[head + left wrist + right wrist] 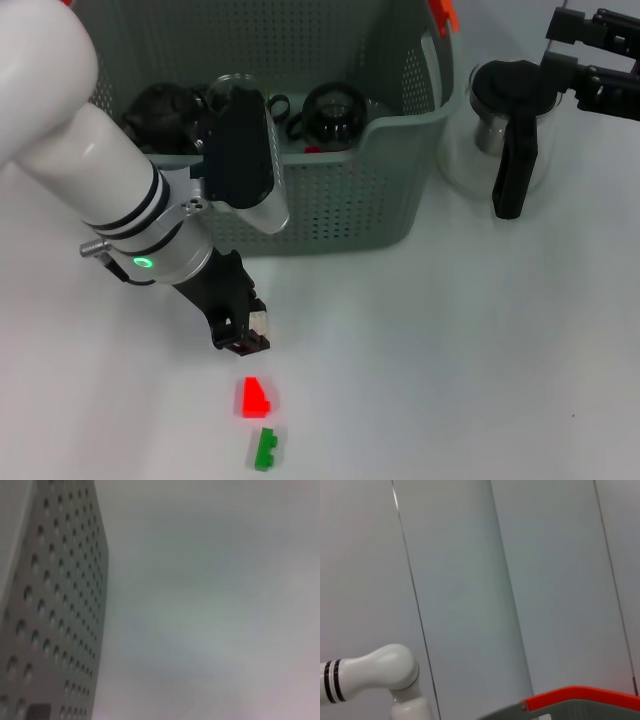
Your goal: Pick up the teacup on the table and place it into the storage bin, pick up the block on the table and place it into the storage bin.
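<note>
The storage bin, grey-green and perforated with an orange handle top, stands at the back centre; its wall fills one side of the left wrist view. Dark glass cups lie inside it; no teacup shows on the table. A red block lies on the white table in front of the bin, with a green block just nearer to me. My left gripper hangs pointing down, a little behind the red block, apart from it. My right gripper is raised at the far right, open and empty.
A glass jug with a black handle stands on the table right of the bin, below the right gripper. My left arm's white forearm crosses in front of the bin's left part. The right wrist view shows wall panels and the bin's orange handle.
</note>
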Robot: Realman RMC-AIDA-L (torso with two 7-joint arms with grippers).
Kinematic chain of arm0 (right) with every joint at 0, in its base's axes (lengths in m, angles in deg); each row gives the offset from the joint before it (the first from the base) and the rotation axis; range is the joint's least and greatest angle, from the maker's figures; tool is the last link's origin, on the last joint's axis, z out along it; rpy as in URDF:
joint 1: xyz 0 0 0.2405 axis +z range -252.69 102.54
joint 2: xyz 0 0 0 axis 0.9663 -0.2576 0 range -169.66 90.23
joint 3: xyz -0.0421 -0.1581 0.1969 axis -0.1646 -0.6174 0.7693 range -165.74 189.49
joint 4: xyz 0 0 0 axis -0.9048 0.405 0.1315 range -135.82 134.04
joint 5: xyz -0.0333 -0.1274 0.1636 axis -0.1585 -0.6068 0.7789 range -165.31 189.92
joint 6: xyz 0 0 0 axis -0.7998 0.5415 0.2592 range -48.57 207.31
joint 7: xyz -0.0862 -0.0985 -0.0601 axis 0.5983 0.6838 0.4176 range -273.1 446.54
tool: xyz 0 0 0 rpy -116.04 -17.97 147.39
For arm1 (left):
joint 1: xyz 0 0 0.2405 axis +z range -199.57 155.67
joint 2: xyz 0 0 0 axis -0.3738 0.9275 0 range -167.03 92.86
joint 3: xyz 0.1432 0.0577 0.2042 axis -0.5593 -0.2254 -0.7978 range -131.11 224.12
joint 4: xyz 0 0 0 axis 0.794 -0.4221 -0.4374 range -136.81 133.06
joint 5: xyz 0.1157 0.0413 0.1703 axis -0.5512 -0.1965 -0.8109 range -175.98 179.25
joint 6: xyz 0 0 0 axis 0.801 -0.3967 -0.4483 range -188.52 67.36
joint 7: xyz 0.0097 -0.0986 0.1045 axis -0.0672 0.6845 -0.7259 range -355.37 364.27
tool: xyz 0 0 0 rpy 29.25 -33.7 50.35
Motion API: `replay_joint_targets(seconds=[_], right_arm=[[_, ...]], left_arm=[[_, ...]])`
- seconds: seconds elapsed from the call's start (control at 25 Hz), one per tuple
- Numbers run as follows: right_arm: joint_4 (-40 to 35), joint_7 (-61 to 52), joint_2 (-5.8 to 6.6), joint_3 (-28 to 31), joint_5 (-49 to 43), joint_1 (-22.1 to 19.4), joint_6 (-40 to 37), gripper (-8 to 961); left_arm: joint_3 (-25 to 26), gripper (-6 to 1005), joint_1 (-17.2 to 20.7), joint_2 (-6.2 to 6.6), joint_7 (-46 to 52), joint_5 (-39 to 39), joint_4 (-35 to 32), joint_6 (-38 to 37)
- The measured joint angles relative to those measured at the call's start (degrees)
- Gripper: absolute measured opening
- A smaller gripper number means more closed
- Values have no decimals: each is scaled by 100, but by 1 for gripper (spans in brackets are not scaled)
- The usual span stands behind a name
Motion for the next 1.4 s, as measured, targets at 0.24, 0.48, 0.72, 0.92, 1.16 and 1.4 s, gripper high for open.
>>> replay_joint_targets(seconds=[0.24, 0.48, 0.72, 0.92, 1.16, 1.4], right_arm=[[7, 42, 0, 0, 9, -2, 0, 818], [10, 46, 16, -3, 47, -7, -9, 818], [9, 43, 35, -3, 107, -6, -43, 818], [9, 48, 35, -18, 111, -16, -73, 818], [9, 57, 56, -52, 90, -22, -127, 818], [-21, 55, 69, -78, 52, -7, -125, 818]], left_arm=[[79, 423, -28, 36, 35, -1, -202, -298], [623, 412, -48, 49, 35, 70, -1185, -1453], [2000, 411, -383, 118, 12, 458, -2054, -2572], [3177, 412, -677, 360, 122, 1060, -2081, -2609], [3502, 412, -768, 747, 660, 1543, -1452, -1311], [3215, 411, -993, 901, 1380, 1332, -423, 289]])
